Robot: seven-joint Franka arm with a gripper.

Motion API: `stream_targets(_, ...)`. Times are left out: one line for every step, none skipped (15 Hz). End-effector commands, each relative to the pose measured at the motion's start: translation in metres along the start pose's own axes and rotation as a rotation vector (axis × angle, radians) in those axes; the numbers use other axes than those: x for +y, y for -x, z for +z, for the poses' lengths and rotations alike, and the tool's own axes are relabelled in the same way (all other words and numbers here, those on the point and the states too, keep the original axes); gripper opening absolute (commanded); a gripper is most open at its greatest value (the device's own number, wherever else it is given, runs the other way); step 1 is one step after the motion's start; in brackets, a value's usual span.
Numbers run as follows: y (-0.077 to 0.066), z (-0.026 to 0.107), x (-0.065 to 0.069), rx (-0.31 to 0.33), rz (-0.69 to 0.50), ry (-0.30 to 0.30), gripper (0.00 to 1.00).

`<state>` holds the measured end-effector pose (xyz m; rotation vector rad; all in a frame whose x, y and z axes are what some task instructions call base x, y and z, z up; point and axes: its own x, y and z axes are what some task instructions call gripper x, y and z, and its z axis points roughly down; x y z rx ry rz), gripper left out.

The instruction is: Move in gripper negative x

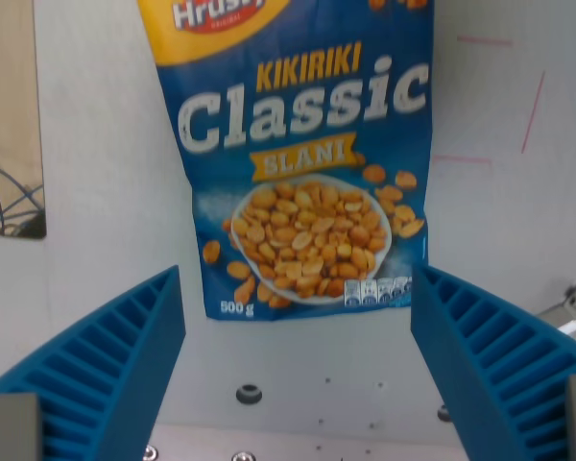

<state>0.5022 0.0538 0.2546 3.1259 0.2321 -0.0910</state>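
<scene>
The gripper (298, 370) hangs above the peanut bag (298, 163), jaws wide and holding nothing (bag flat on the white table (96, 192)). The step is a plain sideways shift along negative x, keeping height.

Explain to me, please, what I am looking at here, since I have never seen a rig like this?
This single picture comes from a camera on a robot arm's wrist, looking down past its gripper. The two ribbed blue wedges at the bottom are the gripper's fingers; they stand wide apart and hold nothing. Beyond them, on a white table, lies a blue peanut bag printed "Kikiriki Classic", lying flat and untouched. Thin red lines are drawn on the table at the view's right, and a pale strip shows at the left edge; what that strip is I cannot tell.
</scene>
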Motion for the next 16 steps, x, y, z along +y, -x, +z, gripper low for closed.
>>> stream_targets(0.029,-0.007,0.001,0.045,0.000,0.001,1.00)
stream_targets(0.034,-0.007,0.001,0.045,0.000,0.001,1.00)
stream_targets(0.039,-0.006,0.001,0.045,0.000,0.001,1.00)
stream_targets(0.044,-0.006,0.001,0.045,0.000,0.001,1.00)
stream_targets(0.049,-0.006,0.001,0.045,0.000,0.001,1.00)
stream_targets(0.054,-0.006,0.001,0.045,0.000,0.001,1.00)
stream_targets(0.059,-0.005,0.001,0.045,0.000,0.001,1.00)
stream_targets(0.064,-0.005,0.001,0.045,0.000,0.001,1.00)
stream_targets(0.069,-0.005,0.001,0.045,0.000,0.001,1.00)
stream_targets(0.074,-0.005,0.001,0.045,0.000,0.001,1.00)
stream_targets(0.079,-0.005,0.001,0.045,0.000,0.001,1.00)
stream_targets(0.084,-0.004,0.001,0.045,0.000,0.001,1.00)
stream_targets(0.089,-0.004,0.001,0.045,0.000,0.001,1.00)
stream_targets(0.094,-0.004,0.001,0.045,0.000,0.001,1.00)
stream_targets(0.099,-0.004,0.001,0.045,0.000,0.001,1.00)
stream_targets(0.104,-0.003,0.001,0.045,0.000,0.001,1.00)
